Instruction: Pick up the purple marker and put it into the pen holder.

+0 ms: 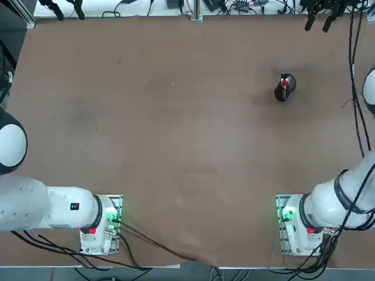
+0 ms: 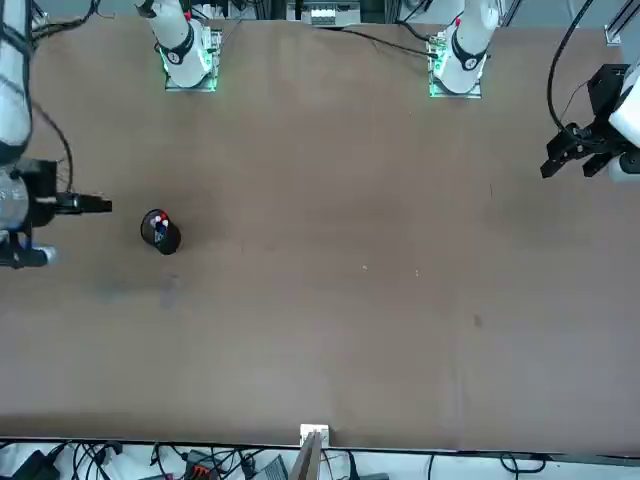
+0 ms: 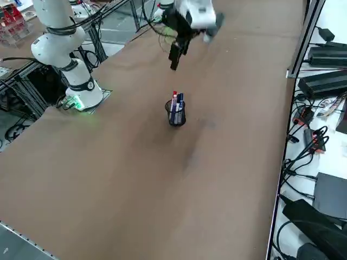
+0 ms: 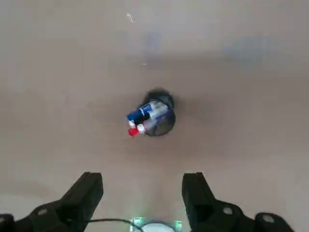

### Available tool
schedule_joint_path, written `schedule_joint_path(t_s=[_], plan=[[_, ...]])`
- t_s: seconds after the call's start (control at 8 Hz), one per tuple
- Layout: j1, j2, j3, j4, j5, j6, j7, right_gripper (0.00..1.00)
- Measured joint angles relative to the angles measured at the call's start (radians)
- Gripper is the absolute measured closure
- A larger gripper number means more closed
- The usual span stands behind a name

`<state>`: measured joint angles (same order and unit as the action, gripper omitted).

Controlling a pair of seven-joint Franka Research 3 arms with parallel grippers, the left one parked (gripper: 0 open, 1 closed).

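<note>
The pen holder (image 3: pixel 177 117) is a small black cup standing upright on the brown table (image 3: pixel 108 162). The purple marker (image 3: pixel 180 101) stands inside it beside a red-capped pen (image 3: pixel 174 98), both poking out of the rim. In the wrist view the purple marker (image 4: pixel 140 115) and the red pen (image 4: pixel 133 130) lean out of the pen holder (image 4: pixel 161 123). My right gripper (image 4: pixel 142 193) is open and empty, raised above the table and off to one side of the cup. The right gripper (image 3: pixel 174 60) points down, apart from the holder.
The pen holder (image 1: pixel 284 89) stands alone in the far right part of the table. Cables and power units (image 3: pixel 325 81) lie along the table's far edge. The right arm's base (image 1: pixel 299 225) sits at the near edge.
</note>
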<state>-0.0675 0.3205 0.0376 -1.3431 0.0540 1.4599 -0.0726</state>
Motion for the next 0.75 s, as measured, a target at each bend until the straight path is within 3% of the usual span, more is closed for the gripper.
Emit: schedule_joint_path(t_s=[0.25,0.5,0.75], plan=[[0.037,-0.182,-0.002,-0.212,-0.002,0.221,0.004,0.00],[0.060,-0.320,-0.027,-0.383,-0.011,0.268,0.018,0.00],[0.060,-0.362,-0.043,-0.429,-0.024,0.270,0.019,0.00]])
